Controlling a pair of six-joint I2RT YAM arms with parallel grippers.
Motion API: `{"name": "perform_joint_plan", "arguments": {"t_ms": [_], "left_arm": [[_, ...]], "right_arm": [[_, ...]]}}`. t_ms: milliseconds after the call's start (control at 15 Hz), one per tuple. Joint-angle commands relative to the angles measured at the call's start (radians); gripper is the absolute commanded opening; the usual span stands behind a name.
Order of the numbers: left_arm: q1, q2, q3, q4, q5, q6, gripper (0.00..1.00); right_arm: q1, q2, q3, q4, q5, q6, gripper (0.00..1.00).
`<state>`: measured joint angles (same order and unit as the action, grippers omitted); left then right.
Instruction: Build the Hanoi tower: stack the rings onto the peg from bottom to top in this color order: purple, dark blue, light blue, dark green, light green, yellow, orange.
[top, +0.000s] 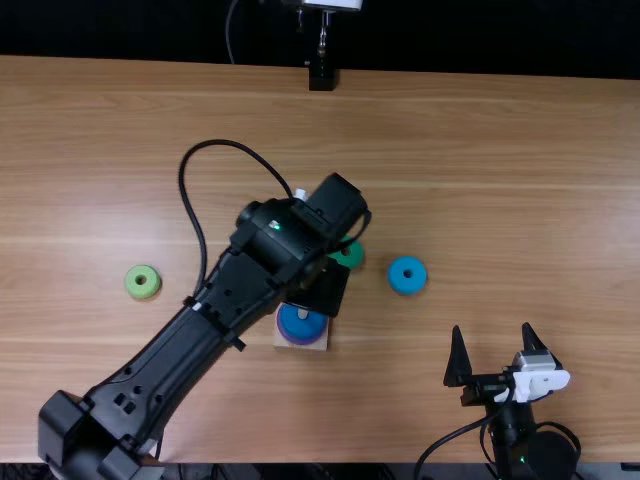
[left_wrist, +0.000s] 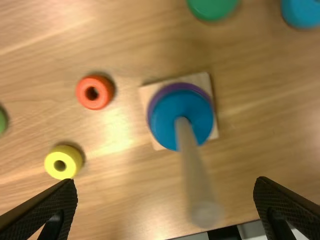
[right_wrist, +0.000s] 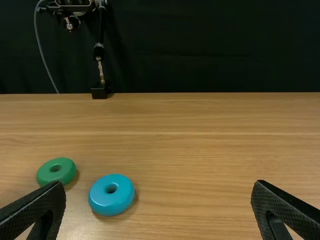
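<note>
My left gripper (top: 318, 290) is over the peg base (top: 318, 345). In the left wrist view, my left gripper (left_wrist: 165, 184) is open, with the peg (left_wrist: 187, 150) rising between its fingers. A dark blue ring (left_wrist: 161, 122) lies around the peg on top of a purple ring (left_wrist: 159, 96). Orange (left_wrist: 84, 92) and yellow (left_wrist: 51, 161) rings lie beside the base. The light blue ring (top: 418, 276) and dark green ring (top: 354, 258) are right of the left gripper; the light green ring (top: 142, 293) is far left. My right gripper (top: 492, 335), also (right_wrist: 157, 185), stands open and holds nothing.
The left arm (top: 150, 375) stretches diagonally over the table, its cable looping on the far side. At the table's far edge a black stand (top: 322, 76) stands. The right arm is low at the near right, by the table's near edge.
</note>
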<state>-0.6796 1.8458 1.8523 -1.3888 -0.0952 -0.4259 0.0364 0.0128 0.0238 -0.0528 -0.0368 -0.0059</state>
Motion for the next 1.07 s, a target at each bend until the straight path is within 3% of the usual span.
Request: {"name": "perform_joint_plan", "arguments": {"t_ms": [0,133,333,467,733,1000], "left_arm": [[0.037,-0.068,0.041,-0.001,-0.001,-0.009,1.0],[0.089,-0.109,0.048,0.045,-0.001,-0.007,1.0],[0.141,-0.201,0.01,0.238,-0.001,-0.007,1.0],[0.218,-0.281,-0.071,0.332,-0.004,-0.005,1.0],[0.446,-0.563,-0.438,0.538,-0.013,-0.007,1.0],[0.534,-0.898,-0.855,0.761,-0.015,-0.003,1.0]], "right_arm": [[-0.013,-0.013,-0.009,0.006,-0.006,-0.003,1.0],[-0.013,-0.013,-0.009,0.004,-0.006,-0.003,1.0],[-0.013,-0.013,-0.009,0.006,-0.006,-0.003,1.0],[-0.013,-0.013,-0.009,0.004,-0.006,-0.003,1.0],[-0.013,-0.013,-0.009,0.006,-0.006,-0.003,1.0],[-0.013,-0.013,-0.009,0.004,-0.006,-0.005,1.0]]}}
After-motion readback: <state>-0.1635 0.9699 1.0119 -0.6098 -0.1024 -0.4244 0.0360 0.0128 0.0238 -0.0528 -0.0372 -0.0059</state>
